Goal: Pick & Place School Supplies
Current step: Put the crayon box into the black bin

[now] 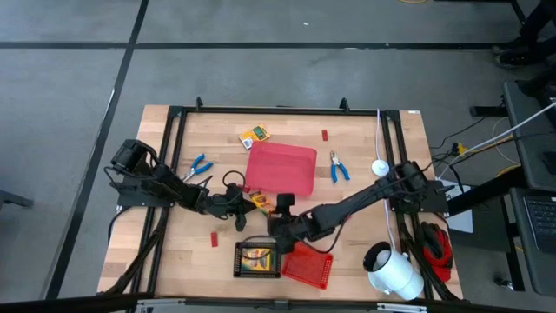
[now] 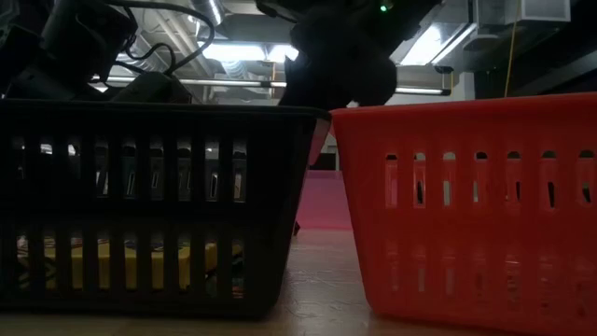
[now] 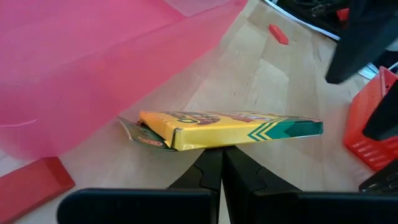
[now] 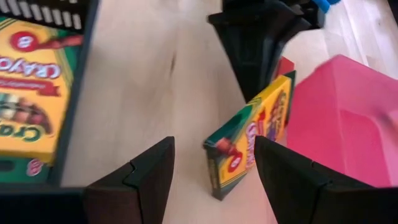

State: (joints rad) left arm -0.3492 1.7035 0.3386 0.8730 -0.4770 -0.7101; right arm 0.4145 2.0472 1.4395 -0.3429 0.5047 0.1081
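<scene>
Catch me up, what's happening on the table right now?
The left gripper is shut on a crayon box, holding it on edge beside the red tray. The right gripper is open, its fingers just short of that box, which looks like a handover. Another crayon box already lies in the black basket, next to the red basket.

Low view dim, backlit by ceiling lights point(image 2: 238, 51); right wrist view motion-blurred.
</scene>
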